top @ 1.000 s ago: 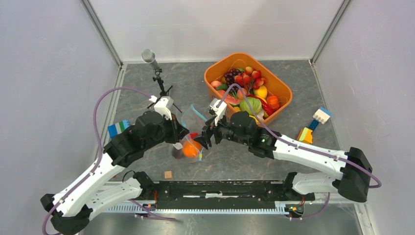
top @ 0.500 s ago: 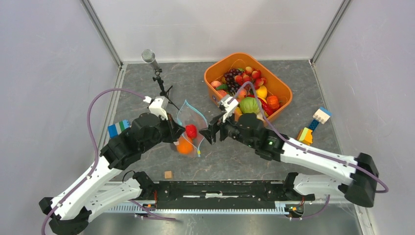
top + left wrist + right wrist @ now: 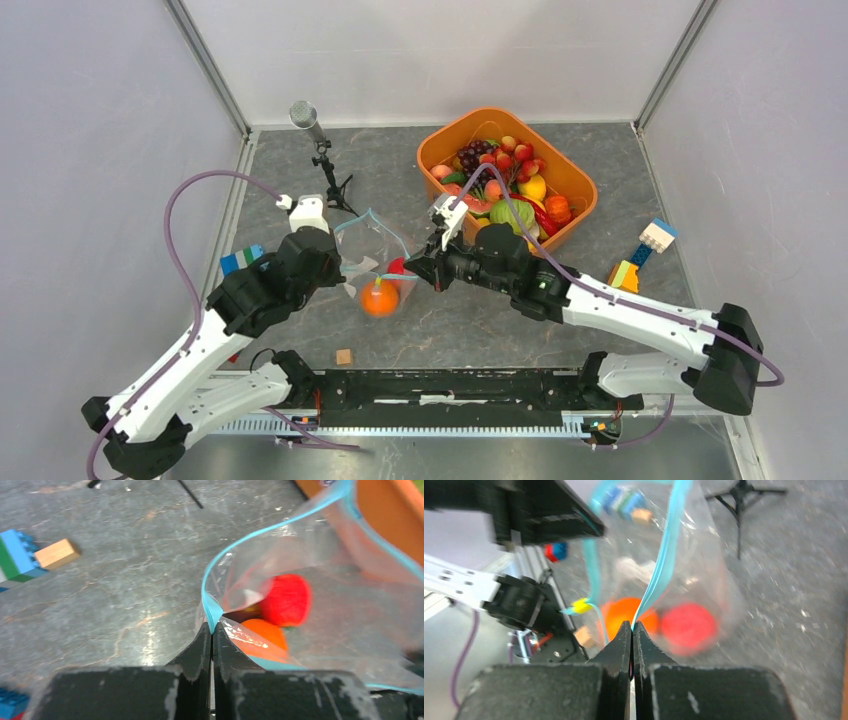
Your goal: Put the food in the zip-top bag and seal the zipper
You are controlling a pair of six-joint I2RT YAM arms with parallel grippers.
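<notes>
Both mouth ends of the zip-top bag (image 3: 372, 240), mid-table, are pinched: left gripper (image 3: 211, 630) clamped on the left corner, right gripper (image 3: 632, 627) on the right rim. Orange piece (image 3: 380, 298) and red piece (image 3: 286, 600) sit inside. Between the grippers the zipper (image 3: 210, 612) runs left-right, gaping.

The zip-top bag (image 3: 320, 555) is clear glossy plastic; the table (image 3: 125, 580), matt grey.
</notes>
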